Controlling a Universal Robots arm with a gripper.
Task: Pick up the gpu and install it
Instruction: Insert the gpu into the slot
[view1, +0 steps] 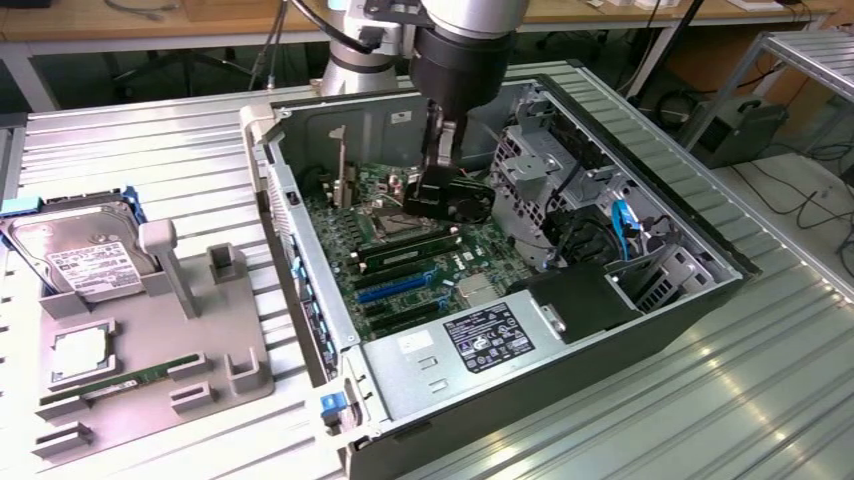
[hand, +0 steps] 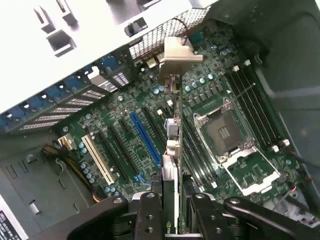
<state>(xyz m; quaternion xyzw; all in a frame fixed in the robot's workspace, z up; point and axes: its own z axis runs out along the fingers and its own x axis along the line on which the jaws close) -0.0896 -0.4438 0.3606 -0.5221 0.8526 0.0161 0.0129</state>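
Now that the jaws have closed in from both sides, they pinch the gpu (hand: 171, 145) by its flat faces. The black card stands on edge between them and runs away from the wrist to its silvery bracket (hand: 176, 54) at the far end. Card and jaws are inside the computer case (view1: 574, 370), which lies on its side with the panel off, and the arm (view1: 461, 50) reaches down into the case from above. Inside the case the gpu hangs over the motherboard (hand: 150, 82), its lower edge lined up between the long blue slot (hand: 146, 137) and the open CPU socket (hand: 225, 132); whether that edge touches a slot cannot be told. The bracket is close to the case's perforated rear wall (hand: 145, 46). At the end of the case nearest the exterior camera lies the power supply with its black label (view1: 487, 338). The case rests on a ribbed metal table (view1: 694, 420). Outside the case, on the exterior view's left, a grey tray (view1: 160, 330) on the table holds a silver hard drive (view1: 80, 255), a processor chip (view1: 83, 350) lying flat, and a thin green RAM stick (view1: 127, 382).
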